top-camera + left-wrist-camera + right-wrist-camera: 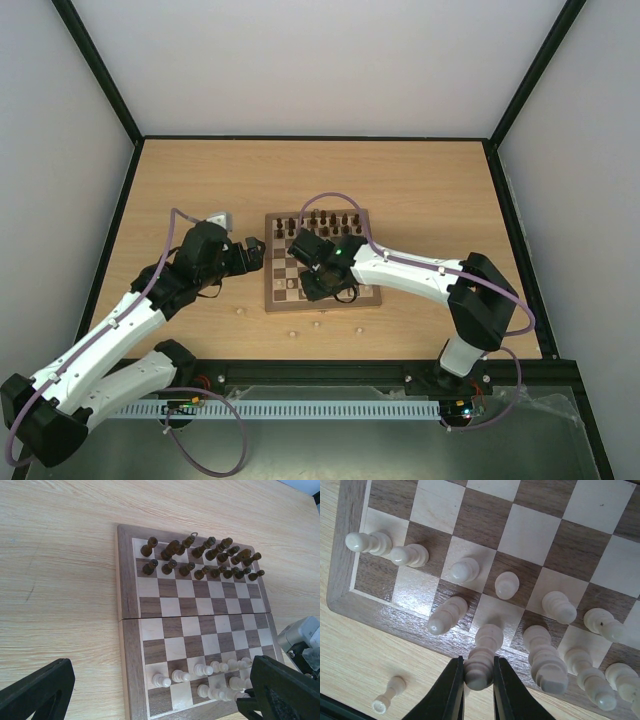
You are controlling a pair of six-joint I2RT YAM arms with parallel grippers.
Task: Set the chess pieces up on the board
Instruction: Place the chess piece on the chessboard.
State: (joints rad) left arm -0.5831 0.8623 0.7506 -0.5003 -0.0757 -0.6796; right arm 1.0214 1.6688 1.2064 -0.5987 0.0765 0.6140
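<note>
Right now the right gripper (479, 675) is clamped on a cream piece (481, 655), its two black fingers (451, 692) pressed to either side of it above the near border of the board (127, 580). Whether that piece rests on the wood cannot be told.

The board lies about the middle of the table (420, 180), somewhat toward the table's near edge. The dark pieces (200, 560) stand in the two rows along the board's far edge. The other cream pieces (205, 671) crowd the two rows at its near edge, unevenly spaced, with several close together.

A loose cream pawn (389, 695) sits on the table just off the board's near edge, close to its near left corner. A few more small pieces (316, 324) lie scattered on the table between the board and the table's near edge.

The left gripper (255, 250) hovers just beside the board's left edge, clear of it. Its jaws are spread wide and hold nothing.
</note>
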